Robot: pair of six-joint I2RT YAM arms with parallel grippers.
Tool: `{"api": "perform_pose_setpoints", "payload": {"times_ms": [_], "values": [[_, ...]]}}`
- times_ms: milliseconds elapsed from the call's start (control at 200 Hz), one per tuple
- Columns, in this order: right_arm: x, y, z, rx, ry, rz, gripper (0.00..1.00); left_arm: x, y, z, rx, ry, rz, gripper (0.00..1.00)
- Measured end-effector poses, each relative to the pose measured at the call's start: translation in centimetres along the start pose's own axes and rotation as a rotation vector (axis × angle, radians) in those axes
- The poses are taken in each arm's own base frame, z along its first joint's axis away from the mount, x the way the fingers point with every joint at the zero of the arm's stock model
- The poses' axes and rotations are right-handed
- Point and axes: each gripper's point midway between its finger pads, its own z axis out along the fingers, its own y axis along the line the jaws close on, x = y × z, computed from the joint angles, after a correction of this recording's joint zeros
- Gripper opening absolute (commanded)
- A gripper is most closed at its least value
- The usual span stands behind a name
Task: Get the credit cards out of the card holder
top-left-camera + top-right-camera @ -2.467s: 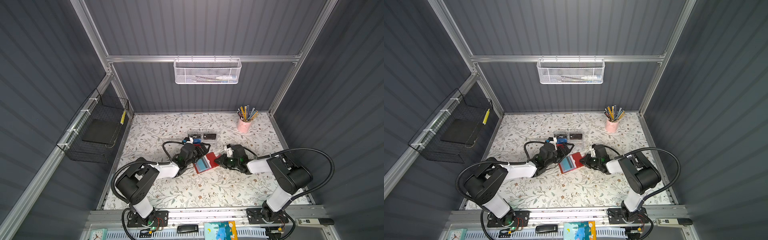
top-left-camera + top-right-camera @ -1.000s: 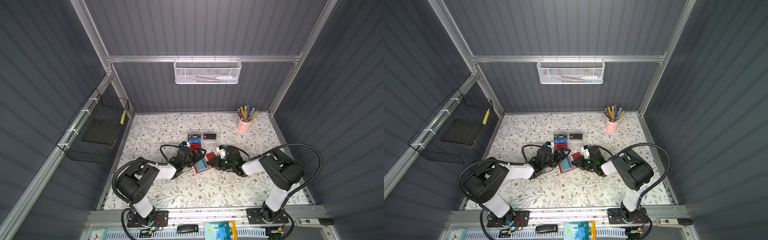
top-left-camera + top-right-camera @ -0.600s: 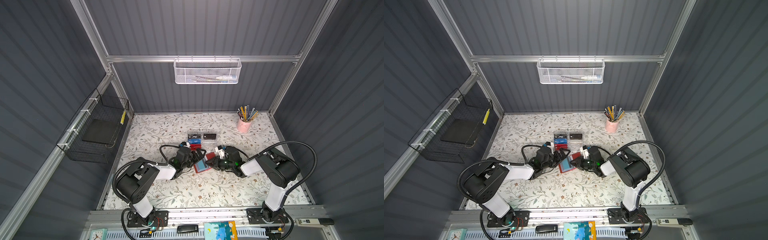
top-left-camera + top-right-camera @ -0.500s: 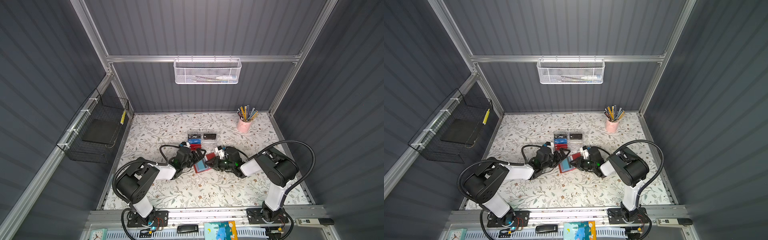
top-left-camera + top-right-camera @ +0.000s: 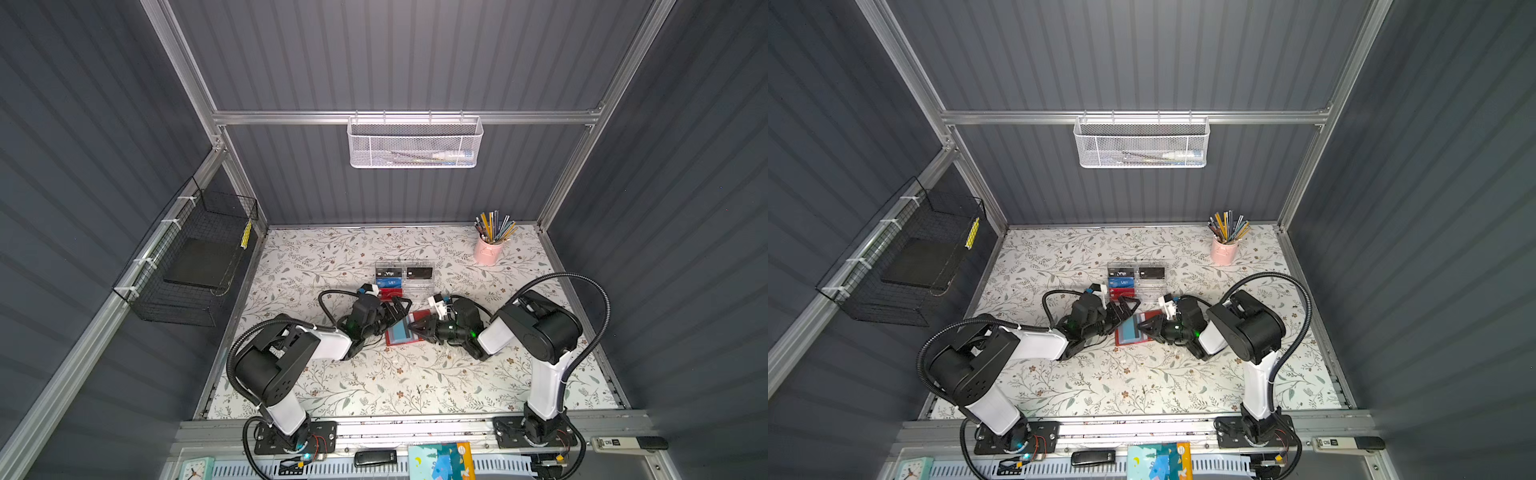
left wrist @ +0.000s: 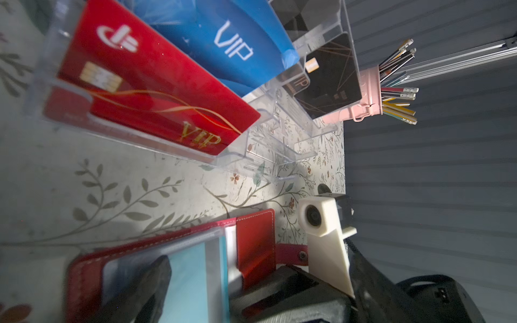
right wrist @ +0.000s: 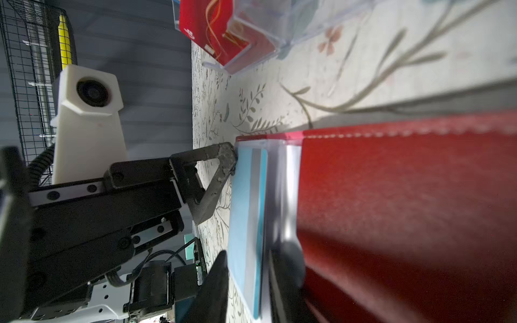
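The red card holder (image 5: 395,341) (image 5: 1129,341) lies open mid-table, a light-blue credit card (image 5: 400,331) (image 7: 240,209) showing in its clear sleeve. My left gripper (image 5: 398,311) (image 5: 1124,311) is open wide at the holder's left edge. One of its fingers (image 6: 151,285) rests on the sleeve, its tip (image 7: 226,159) at the card's corner. My right gripper (image 5: 415,327) (image 7: 251,279) reaches in from the right, jaws a little apart. One finger is above and one below the sleeve with the card (image 6: 193,279). The red cover flap (image 6: 254,237) lies flat beside it.
A clear acrylic rack (image 5: 419,286) with black, blue and red VIP cards stands just behind the holder. A pink pencil cup (image 5: 489,253) is at the back right. A black wire basket (image 5: 195,262) hangs on the left wall and a white mesh basket (image 5: 413,143) on the back wall.
My right gripper has slid left onto the card holder and its jaws have parted slightly. The left gripper has eased back a little towards the holder's left edge, still open.
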Motion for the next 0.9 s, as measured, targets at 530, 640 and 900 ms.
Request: {"api": "perform_pose_setpoints", "payload": {"times_ms": [530, 640, 900], "values": [[0.3, 0.3, 0.4, -0.020, 0.002, 0.006, 0.27, 0.4, 0.1, -1.0, -0.063, 0.044, 0.044, 1.00], [0.4, 0.4, 0.5, -0.023, 0.003, 0.005, 0.27, 0.5, -0.3, -1.4, -0.080, 0.069, 0.060, 1.00], [0.4, 0.4, 0.5, -0.019, -0.001, 0.005, 0.27, 0.7, -0.6, -2.6, -0.104, 0.093, 0.083, 1.00]]}}
